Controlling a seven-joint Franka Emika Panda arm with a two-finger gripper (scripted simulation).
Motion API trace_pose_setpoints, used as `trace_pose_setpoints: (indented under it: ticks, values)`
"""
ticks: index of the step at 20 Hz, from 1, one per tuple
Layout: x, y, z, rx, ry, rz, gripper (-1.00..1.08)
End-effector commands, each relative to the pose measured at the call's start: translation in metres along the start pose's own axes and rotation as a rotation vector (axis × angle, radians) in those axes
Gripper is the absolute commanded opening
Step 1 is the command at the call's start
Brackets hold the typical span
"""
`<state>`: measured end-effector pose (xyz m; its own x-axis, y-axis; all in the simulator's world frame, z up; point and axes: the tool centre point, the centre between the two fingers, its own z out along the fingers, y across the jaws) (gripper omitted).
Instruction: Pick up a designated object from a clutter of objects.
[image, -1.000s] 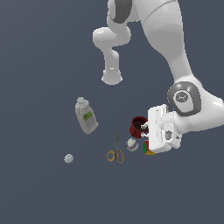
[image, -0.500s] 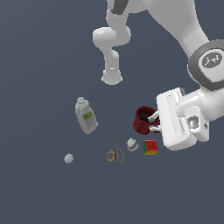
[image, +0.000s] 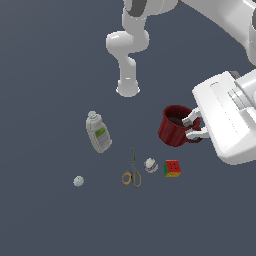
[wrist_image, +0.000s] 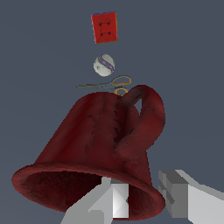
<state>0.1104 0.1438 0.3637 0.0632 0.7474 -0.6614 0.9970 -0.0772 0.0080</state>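
The dark red mug hangs in the air, held by my gripper, which is shut on its rim by the handle side. It is well above the floor and above the other items. In the wrist view the mug fills the frame with its loop handle showing, and my fingers pinch the rim. Below lie the puzzle cube, the small white ball and the orange-handled scissors. The white bottle with green label and a tiny grey lump lie further to the exterior view's left.
The arm's white base stands at the back. In the wrist view the cube, the ball and the scissors show beyond the mug. The floor is plain dark grey.
The gripper has risen with the mug, lifting it off the floor away from the cube and ball. The other items have stayed in place.
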Motion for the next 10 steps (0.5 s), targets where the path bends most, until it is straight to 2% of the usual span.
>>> trace_pose_setpoints:
  ticks: [1,10]
  values:
    - [-0.013,0.005,-0.016,-0.012,0.002,0.001,-1.00]
    - [-0.041,0.018,-0.051,-0.038,0.004,0.001,-1.00]
